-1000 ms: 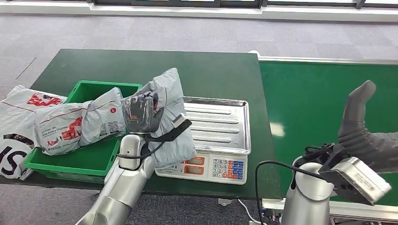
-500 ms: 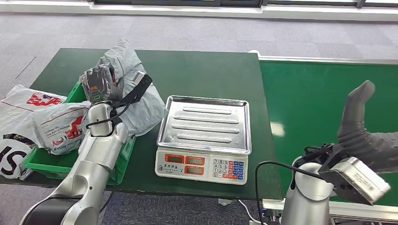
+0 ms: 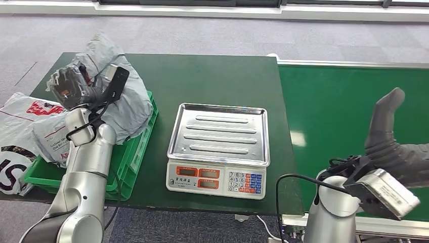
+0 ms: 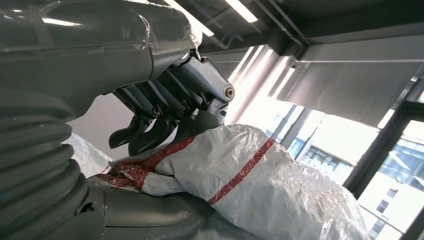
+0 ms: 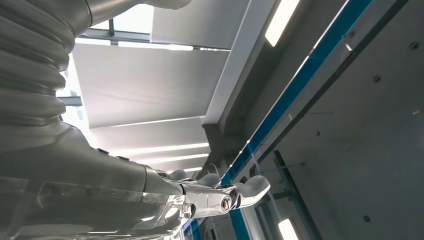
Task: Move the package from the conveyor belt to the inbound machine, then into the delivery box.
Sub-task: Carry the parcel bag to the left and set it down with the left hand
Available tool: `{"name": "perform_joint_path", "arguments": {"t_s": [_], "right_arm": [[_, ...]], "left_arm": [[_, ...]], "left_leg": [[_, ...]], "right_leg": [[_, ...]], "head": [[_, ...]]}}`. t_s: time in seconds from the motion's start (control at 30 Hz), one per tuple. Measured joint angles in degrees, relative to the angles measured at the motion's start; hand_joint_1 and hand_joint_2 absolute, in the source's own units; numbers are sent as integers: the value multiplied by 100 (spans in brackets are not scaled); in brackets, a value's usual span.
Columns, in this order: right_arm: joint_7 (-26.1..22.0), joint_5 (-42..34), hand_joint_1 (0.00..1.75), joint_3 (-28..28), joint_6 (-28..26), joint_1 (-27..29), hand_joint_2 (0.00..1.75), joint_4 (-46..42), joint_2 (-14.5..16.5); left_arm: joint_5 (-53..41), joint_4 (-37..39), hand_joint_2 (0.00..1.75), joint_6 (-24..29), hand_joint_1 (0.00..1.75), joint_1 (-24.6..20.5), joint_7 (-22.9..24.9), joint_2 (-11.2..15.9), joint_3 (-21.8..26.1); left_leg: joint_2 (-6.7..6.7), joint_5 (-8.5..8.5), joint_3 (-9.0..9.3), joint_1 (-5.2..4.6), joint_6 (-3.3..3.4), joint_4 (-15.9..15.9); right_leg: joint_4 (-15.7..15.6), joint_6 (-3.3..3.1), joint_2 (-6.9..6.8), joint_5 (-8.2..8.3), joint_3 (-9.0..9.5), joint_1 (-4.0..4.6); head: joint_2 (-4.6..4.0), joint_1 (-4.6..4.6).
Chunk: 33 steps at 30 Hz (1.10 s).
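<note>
Package (image 3: 124,96) in left robot hand (image 3: 71,86), above green bin (image 3: 136,152)

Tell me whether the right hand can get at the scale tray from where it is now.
Probably yes: the right hand is open over the conveyor belt, and the scale tray lies bare beside it with nothing between.

The left hand (image 3: 71,87) held the grey package (image 3: 119,98) above the green delivery box (image 3: 135,152), left of the scale (image 3: 218,147) on the dark green surface (image 3: 202,76).
</note>
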Motion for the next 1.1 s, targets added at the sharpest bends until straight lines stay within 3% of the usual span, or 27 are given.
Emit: {"name": "perform_joint_path", "arguments": {"t_s": [0.13,0.27,0.43,0.67,0.87,1.1], "right_arm": [[0,34,0,-86,-1,29,175,-34,0],[0,45,0,-124,-1,37,175,-46,0],[0,52,0,-151,0,41,175,-46,0],[0,63,0,-212,0,52,175,-46,0],[0,85,0,-217,0,51,175,-45,0],[0,90,0,-217,0,50,175,-39,0]], "left_arm": [[-227,-46,175,0,175,-124,-198,-54,939],[-289,137,175,0,175,-152,204,-36,1206],[-295,754,175,0,175,-150,1112,122,936],[-297,1443,175,0,175,-168,1404,258,472],[-297,2084,175,0,175,-195,1212,259,71],[-286,2380,175,1,175,-167,838,179,-18]], "left_leg": [[4,0,0,0,0,0],[1,1,-2,1,-1,0],[1,2,-2,1,-1,0],[2,1,-1,-3,-1,1],[1,1,-2,-4,-1,1],[1,2,-2,-4,0,1]], "right_leg": [[0,-2,3,1,-5,1],[0,-2,2,1,-4,2],[0,-1,2,2,-2,-4],[0,2,3,4,-4,-6],[0,2,2,4,-2,-5],[0,3,1,5,-1,-6]], "head": [[1,-2],[1,-1],[1,0],[1,0],[1,0],[1,0]]}}
